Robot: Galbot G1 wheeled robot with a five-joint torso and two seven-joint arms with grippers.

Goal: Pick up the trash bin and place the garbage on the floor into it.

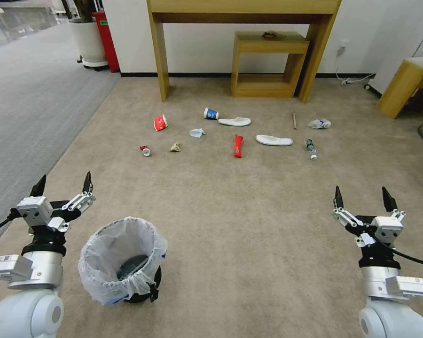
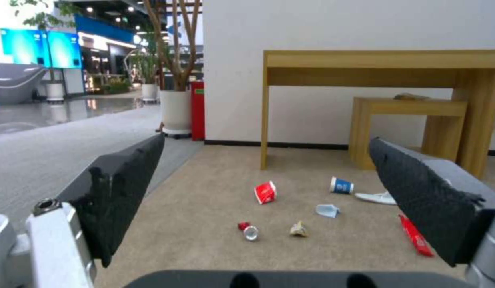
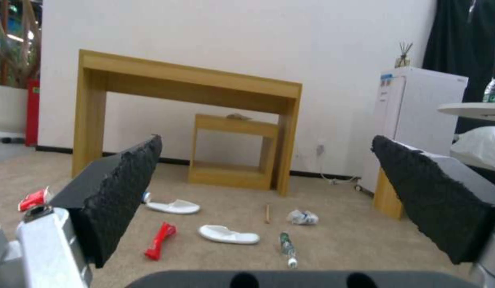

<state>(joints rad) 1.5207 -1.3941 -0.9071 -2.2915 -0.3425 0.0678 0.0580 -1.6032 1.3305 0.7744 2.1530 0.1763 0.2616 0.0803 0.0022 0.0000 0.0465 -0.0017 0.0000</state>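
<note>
Left gripper (image 1: pixel 63 184), jaws spread and empty, hovers just beside the small round dark trash bin lined with crinkly white plastic (image 1: pixel 122 258), apparently staged for lifting it. Assorted garbage (image 1: pixel 238 145) lies scattered mid-floor on the beige short-pile carpet (image 1: pixel 249 225), well apart. Right gripper (image 1: pixel 363 198), likewise spread, waits empty.

Showroom-like space: wooden desk, minifridge (image 3: pixel 418 116)
</note>
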